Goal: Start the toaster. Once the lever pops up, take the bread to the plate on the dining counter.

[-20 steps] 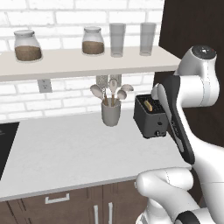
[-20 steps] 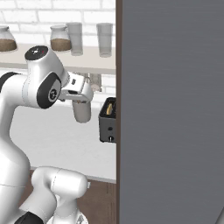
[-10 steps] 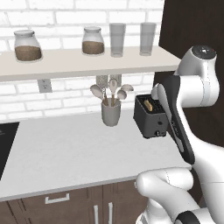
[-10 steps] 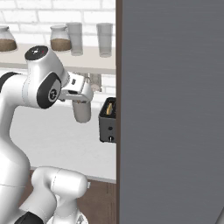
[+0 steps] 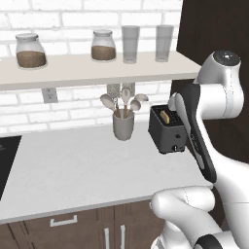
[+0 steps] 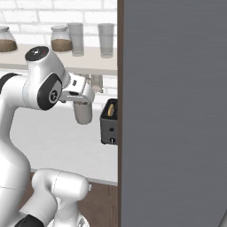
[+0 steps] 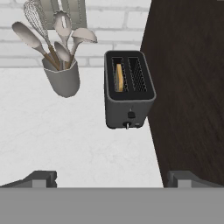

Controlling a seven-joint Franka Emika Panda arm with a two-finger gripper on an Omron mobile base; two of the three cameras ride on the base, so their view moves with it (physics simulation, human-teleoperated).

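Note:
The black two-slot toaster (image 7: 127, 87) stands on the white worktop (image 5: 73, 170) against a dark cabinet side, and also shows as toaster (image 5: 168, 129) and toaster (image 6: 109, 122). The bread (image 7: 118, 78) sits upright in its left slot, its golden top edge visible as bread (image 5: 166, 116). A small knob and tab mark the toaster's near end face. My gripper (image 7: 113, 179) hangs open above and in front of the toaster, well apart from it, with nothing between its fingers. The plate and the dining counter are out of view.
A grey utensil crock (image 7: 64, 76) with spoons and a whisk stands left of the toaster. A tall dark cabinet panel (image 7: 188, 87) rises right beside the toaster. The wall shelf (image 5: 97, 68) above holds jars and glasses. A black cooktop edge (image 5: 6, 160) lies far left.

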